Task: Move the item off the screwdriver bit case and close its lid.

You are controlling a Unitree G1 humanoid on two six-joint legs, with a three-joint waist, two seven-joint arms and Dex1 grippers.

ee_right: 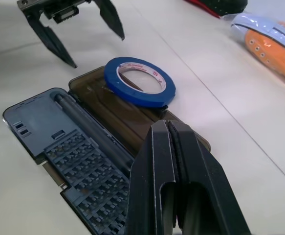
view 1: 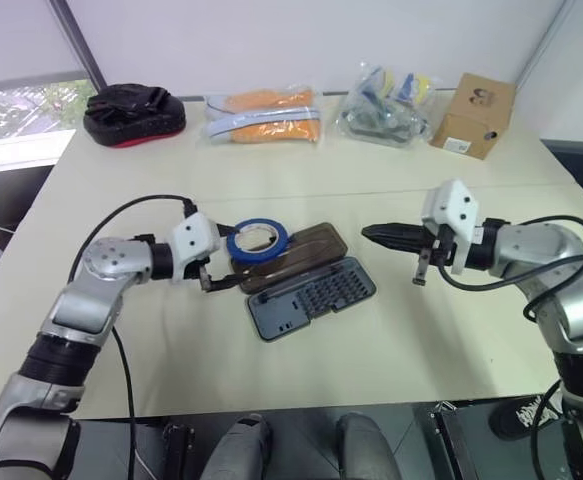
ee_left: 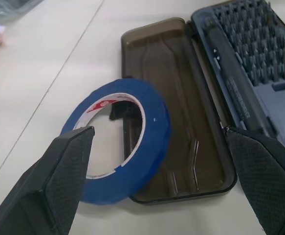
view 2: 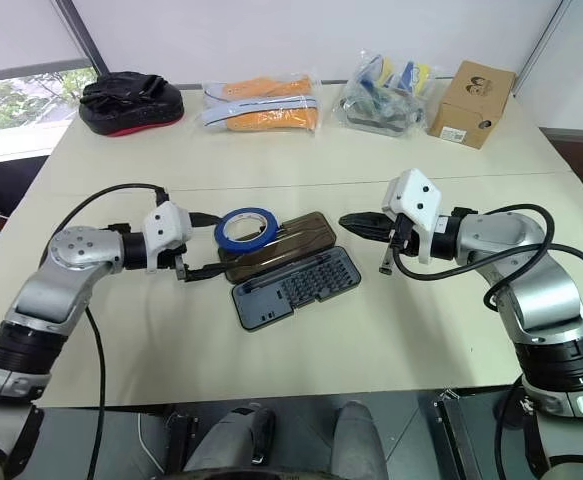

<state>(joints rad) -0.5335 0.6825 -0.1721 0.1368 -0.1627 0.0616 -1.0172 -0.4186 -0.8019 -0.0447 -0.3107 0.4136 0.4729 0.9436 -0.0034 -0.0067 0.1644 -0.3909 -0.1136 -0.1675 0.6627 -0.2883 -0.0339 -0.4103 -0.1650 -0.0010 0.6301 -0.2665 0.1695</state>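
Left gripper (view 1: 214,278) is sitting low over the surface (view 1: 391,350) with its two black fingers (ee_left: 59,181) spread wide apart, nothing between them, aimed at the blue tape roll (view 1: 257,240). In the left wrist view one finger is framing the near side of the roll and the other is standing out past the tray edge. That tape roll is resting half on, half off: its far part is lying on the end of the smoky-brown lid (view 1: 301,256), its near part hanging over the surface toward the left gripper, and it looks slightly tilted.

Over to the screwdriver bit case (view 1: 316,296): it is lying open in the middle of the surface, lid flipped flat beside the dark tray, rows of bits showing.

Right gripper (view 1: 389,237) is hovering on the other side of the case, fingers pressed together and holding nothing, pointing in toward the lid end.

Along the far edge, a black pouch with red trim (view 1: 133,113), a bagged pair of orange shoes (view 1: 264,116), a clear bag of small items (view 1: 386,104) and a cardboard box (view 1: 474,114) are lining up, well apart from the case.
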